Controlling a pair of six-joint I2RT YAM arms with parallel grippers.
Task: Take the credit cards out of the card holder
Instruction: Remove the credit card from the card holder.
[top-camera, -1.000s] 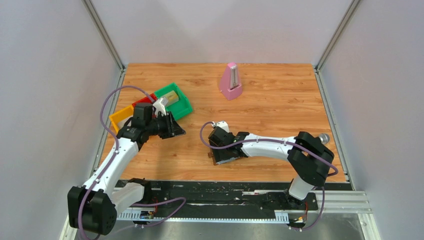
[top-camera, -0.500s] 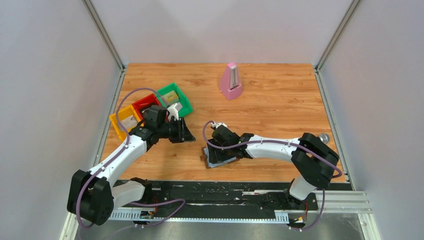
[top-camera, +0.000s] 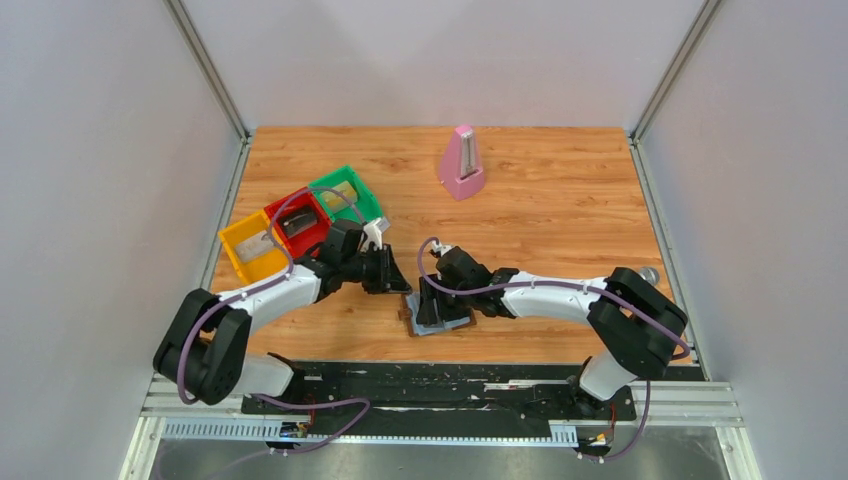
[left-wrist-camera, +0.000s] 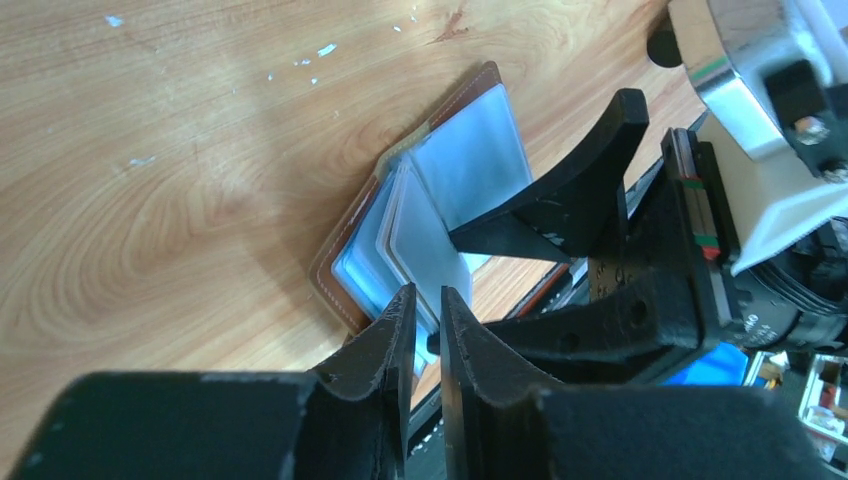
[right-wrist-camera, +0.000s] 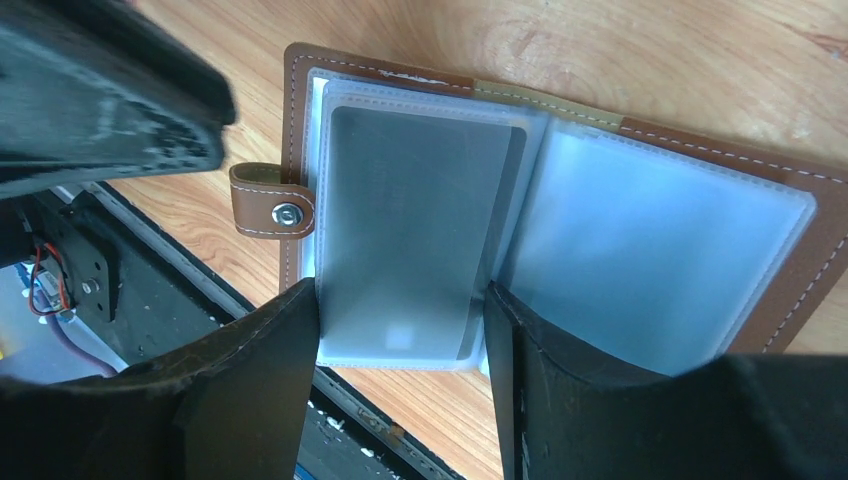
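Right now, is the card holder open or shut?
Open: the card holder lies spread on the table, clear sleeves fanned out, clasp tab unfastened.

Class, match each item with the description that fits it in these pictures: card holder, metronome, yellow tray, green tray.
Items:
1. card holder
2. metronome
3. yellow tray
4. green tray

Descriptions:
A. pink, standing upright at the far side
B. lying open, clear sleeves showing
C. left end of the three-tray row
D. right end of the three-tray row

Pairs: 1-B, 2-A, 3-C, 4-D
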